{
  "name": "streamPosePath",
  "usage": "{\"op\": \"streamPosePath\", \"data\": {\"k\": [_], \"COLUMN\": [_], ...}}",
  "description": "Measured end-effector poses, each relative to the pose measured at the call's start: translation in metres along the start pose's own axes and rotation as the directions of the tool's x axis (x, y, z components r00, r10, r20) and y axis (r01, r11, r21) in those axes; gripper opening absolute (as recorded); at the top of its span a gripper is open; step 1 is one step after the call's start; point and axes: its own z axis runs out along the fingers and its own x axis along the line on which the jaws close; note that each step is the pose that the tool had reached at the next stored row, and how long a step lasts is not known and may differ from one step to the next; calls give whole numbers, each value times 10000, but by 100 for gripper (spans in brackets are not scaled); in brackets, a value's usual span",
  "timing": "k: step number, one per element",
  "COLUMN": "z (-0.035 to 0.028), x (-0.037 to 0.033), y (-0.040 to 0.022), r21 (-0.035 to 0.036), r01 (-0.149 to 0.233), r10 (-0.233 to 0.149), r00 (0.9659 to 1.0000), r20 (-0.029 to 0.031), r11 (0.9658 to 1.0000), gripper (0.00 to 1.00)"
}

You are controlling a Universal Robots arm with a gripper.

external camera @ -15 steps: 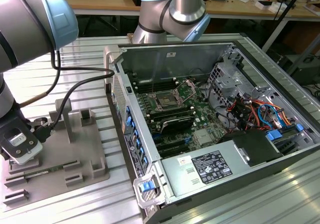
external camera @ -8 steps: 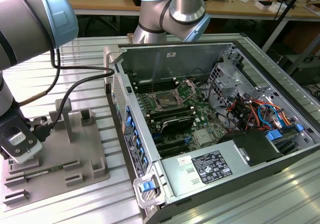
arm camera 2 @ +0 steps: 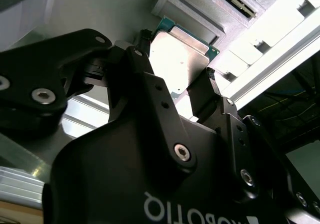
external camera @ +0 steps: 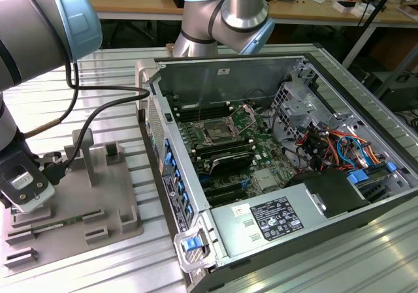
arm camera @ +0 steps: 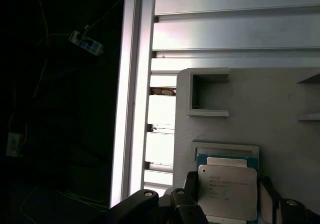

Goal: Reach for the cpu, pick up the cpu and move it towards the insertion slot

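The cpu (arm camera: 227,189), a silvery plate with a thin green rim, lies in a square recess of the grey plastic fixture (arm camera: 280,109). In both wrist views my gripper (arm camera: 228,191) straddles it, one black finger (arm camera: 191,183) tight against each opposite edge. The second wrist view has the cpu (arm camera 2: 180,59) between the fingertips (arm camera 2: 206,87), still level with the fixture. In the exterior view the gripper (external camera: 27,195) hangs low over the fixture (external camera: 98,195) at that view's left. The insertion slot (external camera: 215,133) sits on the green motherboard inside the open computer case, its bracket raised.
The open computer case (external camera: 274,156) takes up the middle and the exterior view's right, with cables, a drive cage and a power supply inside. Its side wall (external camera: 160,156) rises between fixture and motherboard. A black cable (external camera: 98,113) hangs from the arm. The table edge (arm camera: 131,99) runs beside the fixture.
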Motion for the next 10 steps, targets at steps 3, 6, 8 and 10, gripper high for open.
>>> {"op": "streamPosePath", "data": {"k": [3, 6, 8, 10], "z": [-9, -15, -19, -23], "x": [0, 0, 0, 0], "y": [1, 1, 1, 1], "r21": [0, -1, 0, 0], "r01": [0, 0, 0, 0], "r10": [0, 0, 0, 0], "r00": [10000, 10000, 10000, 10000], "r20": [-1, 1, 0, -1], "r11": [10000, 10000, 10000, 10000], "gripper": [55, 55, 55, 55]}}
